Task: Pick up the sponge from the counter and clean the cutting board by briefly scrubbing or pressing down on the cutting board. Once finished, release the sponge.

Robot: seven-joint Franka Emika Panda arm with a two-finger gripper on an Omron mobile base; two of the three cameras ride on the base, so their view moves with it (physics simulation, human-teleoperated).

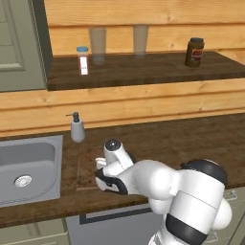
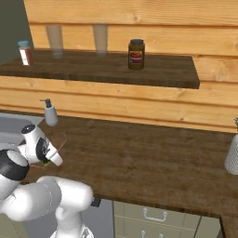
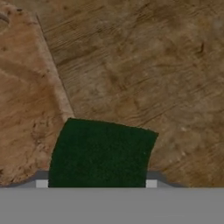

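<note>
From my station, the hand view shows the sponge [image 3: 101,153], dark green face up, sitting between the two tips of the end effector [image 3: 96,183]. The tips press in on its sides, so I read the jaws as pinched on the sponge, not spread. In that view the sponge lies mostly over the darker grain of the counter [image 3: 153,65], with the paler cutting board [image 3: 26,96] at nine to ten o'clock of it; the board's edge runs right by the sponge's upper left corner. Whether the sponge is lifted or resting on the surface I cannot tell.

In the left base view the hand is low over the near part of the cutting board [image 1: 88,165], just right of the sink [image 1: 28,167], with the soap dispenser [image 1: 77,128] at about eleven o'clock behind it. In the right base view a sliver of green shows under the wrist.

My judgement: the pickup is done. What remains is to bring the sponge squarely over the board, press or scrub briefly, then let go. No part of the scrubbing looks started yet.
</note>
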